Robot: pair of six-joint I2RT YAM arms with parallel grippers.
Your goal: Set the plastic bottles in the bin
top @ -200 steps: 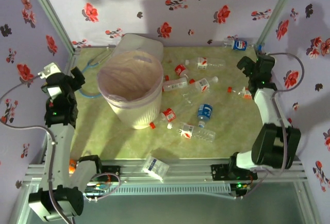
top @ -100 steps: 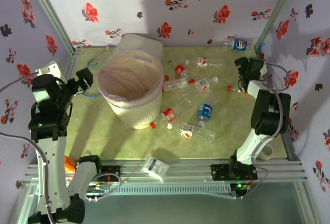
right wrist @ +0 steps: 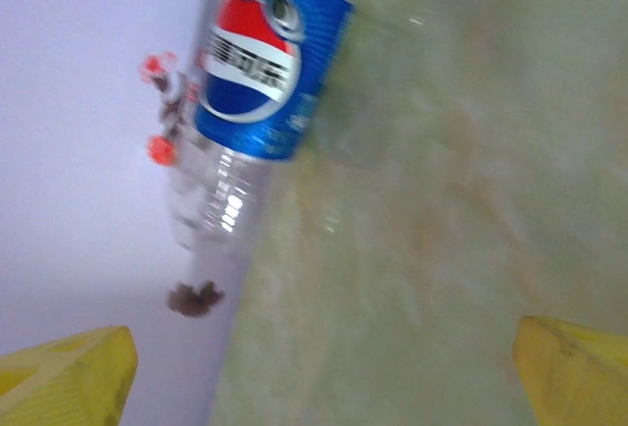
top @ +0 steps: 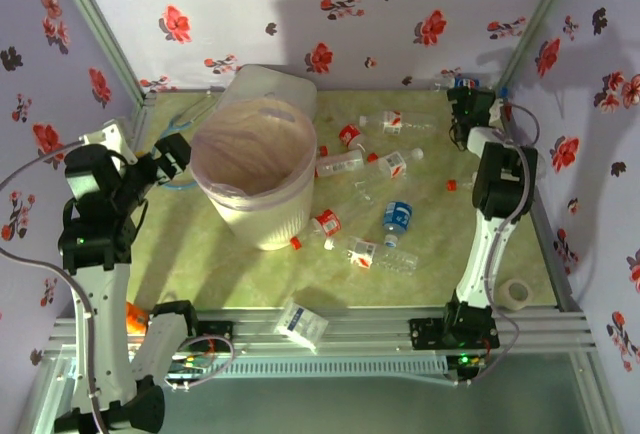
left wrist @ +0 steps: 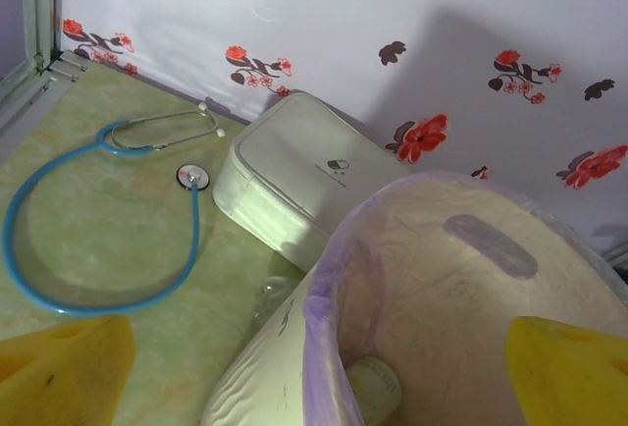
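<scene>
Plastic bottles (top: 397,216) lie scattered on the desk (top: 440,244) right of the bin (top: 255,224) from above; left wrist: left claw (left wrist: 314,372) gapes empty over the bin's rim; right wrist: right claw (right wrist: 319,367), wide and empty, faces a blue-labelled bottle (right wrist: 265,53), apparently its pick, which it must next straddle and close on.

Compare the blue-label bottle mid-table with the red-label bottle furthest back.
Label: the blue-label bottle has a blue band, the red-label bottle a red-and-white one. Pose: the blue-label bottle points near-to-far, the red-label bottle lies left-to-right. Both are clear plastic, lying on the table outside the bin.
</scene>
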